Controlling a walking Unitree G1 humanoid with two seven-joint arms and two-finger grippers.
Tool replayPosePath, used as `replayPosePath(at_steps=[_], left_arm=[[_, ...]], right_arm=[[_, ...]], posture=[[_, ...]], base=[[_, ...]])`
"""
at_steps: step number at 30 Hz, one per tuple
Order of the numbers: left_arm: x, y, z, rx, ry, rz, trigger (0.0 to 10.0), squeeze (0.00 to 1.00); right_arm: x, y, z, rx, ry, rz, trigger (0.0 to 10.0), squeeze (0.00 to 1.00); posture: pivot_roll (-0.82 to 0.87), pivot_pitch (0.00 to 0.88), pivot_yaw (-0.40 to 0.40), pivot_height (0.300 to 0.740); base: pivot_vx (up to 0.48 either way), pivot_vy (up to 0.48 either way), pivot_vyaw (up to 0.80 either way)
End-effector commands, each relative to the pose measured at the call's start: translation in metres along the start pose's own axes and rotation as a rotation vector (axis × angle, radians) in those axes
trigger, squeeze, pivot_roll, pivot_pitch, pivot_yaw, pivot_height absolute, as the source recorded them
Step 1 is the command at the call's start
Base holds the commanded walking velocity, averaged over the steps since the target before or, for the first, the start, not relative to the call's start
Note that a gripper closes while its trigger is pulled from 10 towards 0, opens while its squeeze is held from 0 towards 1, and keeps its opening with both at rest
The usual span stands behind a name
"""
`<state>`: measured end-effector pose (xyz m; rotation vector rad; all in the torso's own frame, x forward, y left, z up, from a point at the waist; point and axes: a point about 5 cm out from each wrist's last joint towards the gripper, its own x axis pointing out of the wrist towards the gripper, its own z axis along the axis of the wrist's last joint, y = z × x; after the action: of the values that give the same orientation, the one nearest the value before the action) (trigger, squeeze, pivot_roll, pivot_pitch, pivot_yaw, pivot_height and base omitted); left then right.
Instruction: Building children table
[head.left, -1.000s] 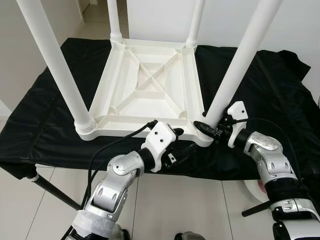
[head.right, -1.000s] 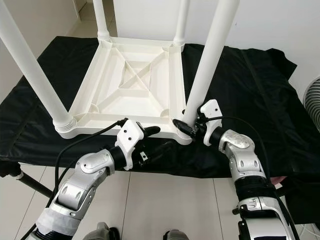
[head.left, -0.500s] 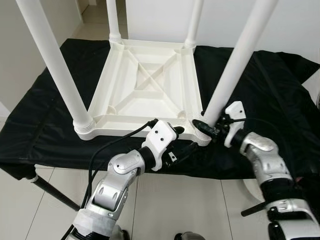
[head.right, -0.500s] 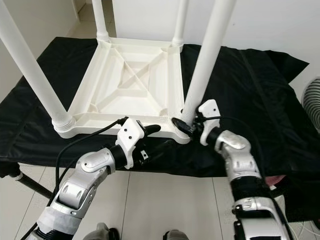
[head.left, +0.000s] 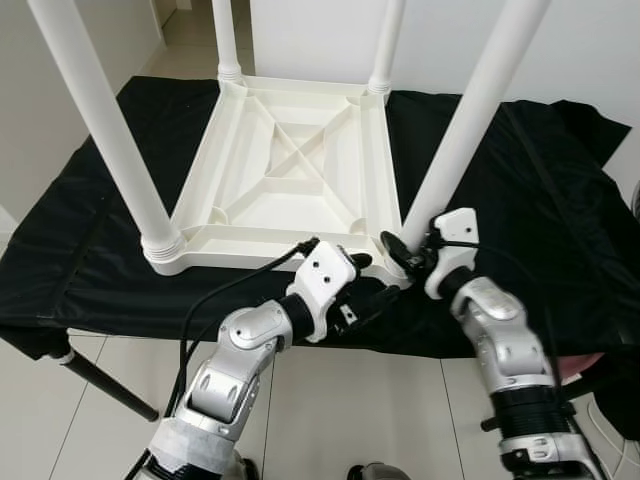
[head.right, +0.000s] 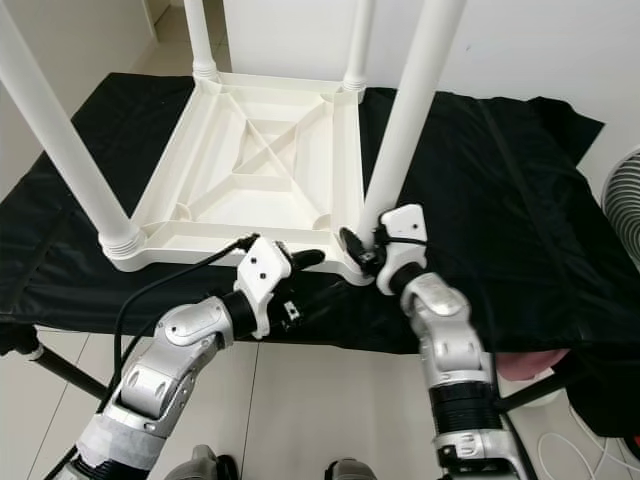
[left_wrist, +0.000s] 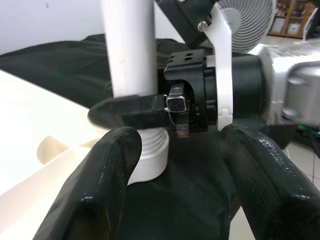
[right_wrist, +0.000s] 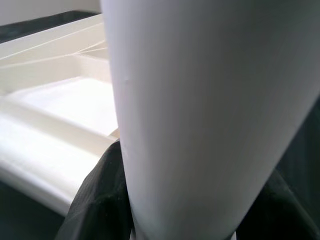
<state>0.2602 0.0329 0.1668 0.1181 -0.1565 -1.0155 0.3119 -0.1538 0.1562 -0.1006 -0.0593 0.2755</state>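
A white plastic children's table (head.left: 290, 175) lies upside down on a black cloth (head.left: 540, 200) spread over a work surface, its four round legs pointing upward. At the near right corner, the right gripper (head.left: 408, 250) clasps the base of one table leg (head.left: 470, 110), its black fingers (right_wrist: 95, 195) closed around the white tube just above the ribbed collar. The left gripper (head.left: 375, 285) hovers just beside the same corner, at the tabletop's near edge, its two fingers (left_wrist: 100, 185) spread apart and holding nothing. A black cable (head.left: 215, 300) runs along the left arm. Pale floor tiles (head.left: 370, 410) show below the cloth, and a white fan (head.right: 622, 195) stands at the far right.
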Motion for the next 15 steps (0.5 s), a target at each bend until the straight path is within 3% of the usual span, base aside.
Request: replayPosePath(at_steps=[1,9,15], left_arm=[[0.0,0.003,-0.004,0.002,0.013,0.066,10.0,0.0],[0.001,0.007,-0.003,0.008,0.01,0.073,10.0,0.0],[-0.001,0.006,-0.005,0.007,0.014,0.072,10.0,0.0]], right_arm=[[-0.011,-0.002,-0.005,-0.027,0.043,-0.264,10.0,0.0],[-0.015,0.015,-0.005,0.008,0.028,-0.337,10.0,0.0],[-0.018,0.008,-0.002,-0.006,0.022,-0.357,10.0,0.0]], posture=[[-0.11,0.067,-0.007,0.74],[-0.11,0.063,-0.006,0.74],[-0.11,0.057,-0.008,0.74]], base=[[0.0,0.0,0.0],[0.0,0.0,0.0],[0.0,0.0,0.0]])
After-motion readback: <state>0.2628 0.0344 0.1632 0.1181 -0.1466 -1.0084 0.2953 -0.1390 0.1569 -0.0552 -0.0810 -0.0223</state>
